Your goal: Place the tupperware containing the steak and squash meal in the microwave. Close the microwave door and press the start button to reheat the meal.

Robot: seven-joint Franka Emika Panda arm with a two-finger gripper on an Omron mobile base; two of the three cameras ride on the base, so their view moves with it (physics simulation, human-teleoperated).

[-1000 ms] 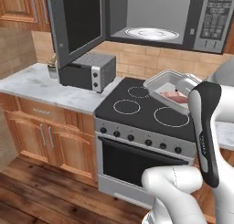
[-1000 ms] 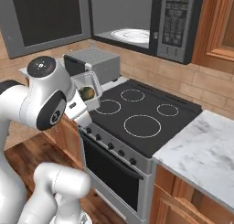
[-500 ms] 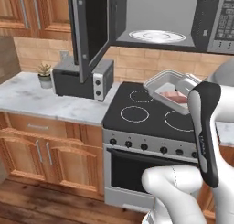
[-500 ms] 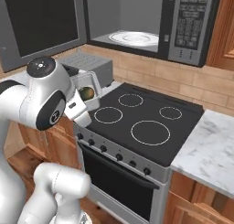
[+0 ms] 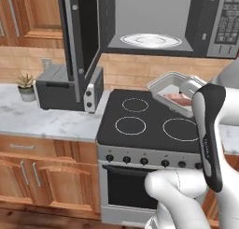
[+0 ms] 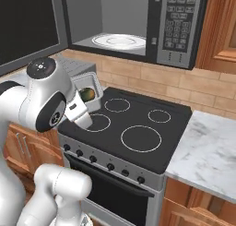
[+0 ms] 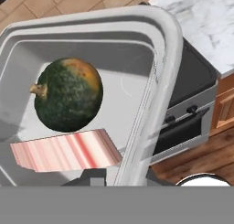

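Observation:
My gripper [image 7: 121, 177] is shut on the rim of the tupperware [image 7: 164, 58], a clear shallow tub that I hold in the air in front of the stove. Inside it lie a dark green squash [image 7: 67, 95] and a pinkish-red slab of steak [image 7: 64, 152]. The left base view shows the tupperware [image 5: 172, 90] just left of my forearm, below the microwave [image 5: 227, 22]. The microwave door [image 5: 84, 36] stands swung open to the left, and the white turntable [image 5: 150, 39] inside is bare. In the right base view the tupperware [image 6: 87, 89] sits at my wrist, under the microwave [image 6: 177, 22].
A black stovetop [image 5: 149, 120] with ring burners lies beyond the tub. A small grey toaster oven [image 5: 65, 88] and a potted plant [image 5: 25, 85] stand on the marble counter to the left. More marble counter [image 6: 207, 151] runs to the stove's right. Wooden cabinets flank the microwave.
The whole picture has shifted in both base views, so the base has driven and now faces the stove and microwave more squarely. The tub stays gripped in the same place against the arm.

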